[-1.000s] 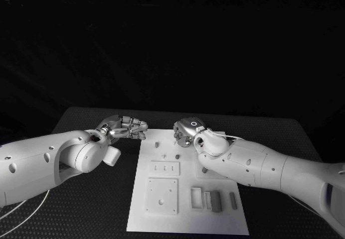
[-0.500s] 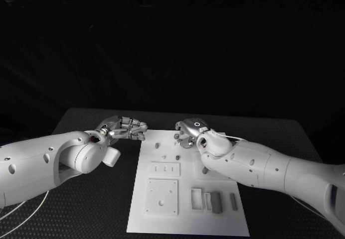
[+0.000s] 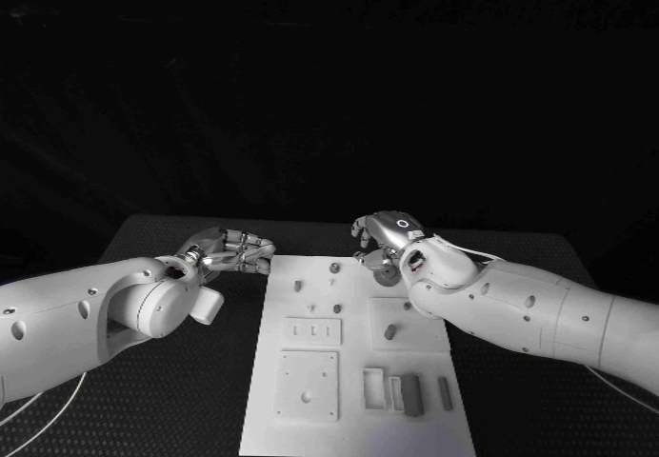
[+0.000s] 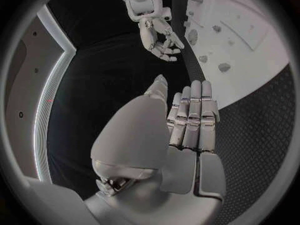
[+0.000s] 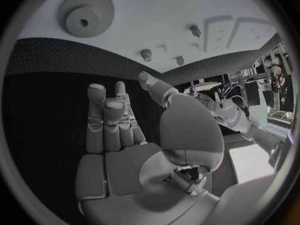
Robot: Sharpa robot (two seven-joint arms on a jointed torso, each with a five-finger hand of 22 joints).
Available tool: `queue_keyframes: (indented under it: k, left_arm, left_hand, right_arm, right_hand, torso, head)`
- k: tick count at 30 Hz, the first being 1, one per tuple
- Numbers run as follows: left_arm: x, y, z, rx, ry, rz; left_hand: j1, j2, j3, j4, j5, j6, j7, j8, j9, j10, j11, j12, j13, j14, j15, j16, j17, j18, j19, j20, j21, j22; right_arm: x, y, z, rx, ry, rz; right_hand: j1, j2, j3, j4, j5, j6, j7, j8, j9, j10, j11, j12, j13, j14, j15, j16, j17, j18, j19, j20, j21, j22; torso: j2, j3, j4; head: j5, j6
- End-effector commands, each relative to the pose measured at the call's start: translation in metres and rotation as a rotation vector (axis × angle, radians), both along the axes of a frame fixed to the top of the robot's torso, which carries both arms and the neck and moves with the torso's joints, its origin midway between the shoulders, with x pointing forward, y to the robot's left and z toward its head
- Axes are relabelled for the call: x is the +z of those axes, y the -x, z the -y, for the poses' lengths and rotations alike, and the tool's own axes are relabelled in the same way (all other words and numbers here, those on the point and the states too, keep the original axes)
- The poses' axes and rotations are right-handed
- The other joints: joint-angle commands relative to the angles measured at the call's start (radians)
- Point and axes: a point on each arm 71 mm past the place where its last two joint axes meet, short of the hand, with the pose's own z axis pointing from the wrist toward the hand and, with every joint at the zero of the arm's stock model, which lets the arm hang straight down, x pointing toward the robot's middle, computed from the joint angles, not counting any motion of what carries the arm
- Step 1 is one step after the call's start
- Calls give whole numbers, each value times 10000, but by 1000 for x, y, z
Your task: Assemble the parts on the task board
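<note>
Left robot hand (image 3: 236,249) just off the task board's (image 3: 350,419) far left corner, over the table (image 3: 165,400); fingers curled in, holding nothing. Board mid-table: small parts (image 3: 389,331) stand at its far and middle zones, bars (image 3: 410,394) lie loose near its near edge, a gear (image 5: 86,13) rests on it. Right robot hand (image 3: 388,240) over the board's far right edge, fingers apart, empty. Judged early: most assembly remains.

task board (image 3: 360,400): 1 | hands: 2, left hand (image 3: 233,251), right hand (image 3: 389,245) | gear (image 5: 86,13): 1
</note>
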Motion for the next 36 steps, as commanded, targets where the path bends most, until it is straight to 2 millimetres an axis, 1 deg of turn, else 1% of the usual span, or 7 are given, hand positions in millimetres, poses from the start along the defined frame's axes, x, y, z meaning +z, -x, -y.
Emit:
queue_keyframes:
  k: [1, 2, 4, 7, 13, 20, 36]
  left_arm:
    - [1, -1, 0, -71, -9, 139]
    - [1, -1, -1, -60, -14, 146]
    - [1, -2, -1, -59, -18, 143]
    - [1, -2, -1, -60, -20, 139]
    - [1, -2, -2, -61, -30, 130]
    - [1, -3, -1, -77, -51, 139]
    - [1, -3, -1, -99, -83, 154]
  left_hand:
    - [-85, -4, 61, -15, 60, -12, 176, -60, -15, 33, 62, -35, 4, -76, 24, -62, 11, 33, -29, -11, -53, -9]
    - [-85, -4, 62, -15, 59, -11, 176, -60, -15, 34, 62, -36, 4, -76, 24, -63, 12, 33, -29, -11, -54, -9]
    - [-84, -5, 62, -14, 59, -10, 176, -60, -15, 36, 62, -37, 5, -76, 24, -64, 13, 33, -29, -10, -55, -9]
    - [-84, -5, 63, -14, 59, -9, 175, -60, -16, 37, 62, -38, 5, -76, 24, -66, 14, 32, -29, -10, -56, -10]
    - [-82, -6, 66, -13, 59, -7, 175, -60, -17, 41, 61, -41, 6, -75, 25, -70, 18, 32, -28, -9, -58, -10]
    - [-81, -2, 69, -12, 60, -6, 175, -60, -18, 43, 61, -44, 7, -75, 25, -73, 21, 32, -27, -9, -59, -11]
    - [-87, 7, 76, -8, 59, -5, 175, -63, -22, 49, 61, -55, 9, -72, 26, -82, 32, 31, -23, -8, -65, -13]
  right_arm:
    - [4, 3, 9, 103, -496, -488]
    - [5, 3, 16, -10, -539, -698]
    - [5, 3, 27, -175, -421, -996]
    - [1, 2, 41, -398, -172, -1598]
    - [-7, -2, 53, -288, 443, -2392]
    - [-18, -2, 56, -301, 1203, -2495]
    - [-37, -2, 56, -250, 1453, -3037]
  right_hand:
    - [0, -173, -147, -18, -10, -70, -180, 54, 22, 453, -208, 657, 871, -217, -256, -149, -82, 640, -231, 74, -141, 124]
    - [0, -201, -334, 8, 11, -108, -205, 57, 43, -120, -374, 2311, 3055, -315, -469, -142, -122, 640, -279, 154, -236, 89]
    - [-17, -170, -443, 30, 19, -155, -468, 33, 34, -1591, -439, 6118, 6983, -291, -526, 522, 229, 639, -153, 90, -71, 211]
    - [-65, -180, -381, 49, 16, -143, -459, 34, 38, -2009, -545, 8639, 8899, -227, -492, 1550, 914, 640, 40, -42, 254, 247]
    - [-236, -118, -323, 238, 4, -59, -403, 94, 127, -1709, -472, 9817, 9352, 319, -462, 2173, 2100, 640, 446, -324, 740, 233]
    - [-345, -100, -297, 352, 5, -313, -424, -30, 103, -1569, -492, 10108, 9429, 407, -479, 2253, 2399, 640, 462, -370, 829, 225]
    - [-466, -42, -244, 566, 3, -228, -354, 27, 149, -1215, -423, 10579, 9624, 521, -412, 2361, 2728, 640, 497, -428, 951, 223]
  torso:
    - [-22, 55, -90]
    - [-28, 71, -116]
    - [-34, 86, -142]
    - [-39, 106, -176]
    - [-20, 117, -181]
    - [-20, 92, -158]
    - [-31, 84, -153]
  head:
    - [36, 50]
    - [47, 64]
    - [40, 90]
    - [41, 113]
    - [42, 135]
    - [-59, 99]
    - [7, -105]
